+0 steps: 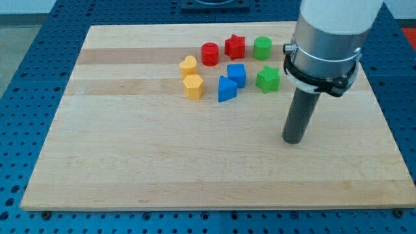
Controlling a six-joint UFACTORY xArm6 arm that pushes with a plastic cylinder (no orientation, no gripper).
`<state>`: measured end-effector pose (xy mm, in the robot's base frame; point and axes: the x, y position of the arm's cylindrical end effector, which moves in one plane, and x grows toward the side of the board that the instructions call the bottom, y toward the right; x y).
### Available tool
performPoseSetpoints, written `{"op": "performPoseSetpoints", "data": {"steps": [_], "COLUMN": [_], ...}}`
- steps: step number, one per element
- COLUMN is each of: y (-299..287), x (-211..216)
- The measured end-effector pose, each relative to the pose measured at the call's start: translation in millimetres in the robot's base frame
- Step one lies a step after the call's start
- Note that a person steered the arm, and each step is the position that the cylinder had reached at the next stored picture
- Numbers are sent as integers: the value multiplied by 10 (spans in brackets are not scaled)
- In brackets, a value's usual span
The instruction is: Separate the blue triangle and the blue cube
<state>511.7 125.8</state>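
Observation:
The blue triangle (225,89) and the blue cube (236,75) sit touching each other near the middle of the board's upper half, the cube up and right of the triangle. My tip (293,140) rests on the wooden board, well to the right of and below both blue blocks, apart from every block. The nearest block to it is the green star (268,79), above and left of the tip.
A red cylinder (209,53), a red star (234,47) and a green cylinder (262,48) line the top. A yellow heart (188,65) and a yellow hexagon (193,86) lie left of the triangle. The board's edge (214,207) runs along the bottom.

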Motion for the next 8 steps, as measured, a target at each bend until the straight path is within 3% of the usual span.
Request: {"op": "performPoseSetpoints", "data": {"steps": [4,6,8], "y": [1,-517,-519], "x": [3,15,10]}}
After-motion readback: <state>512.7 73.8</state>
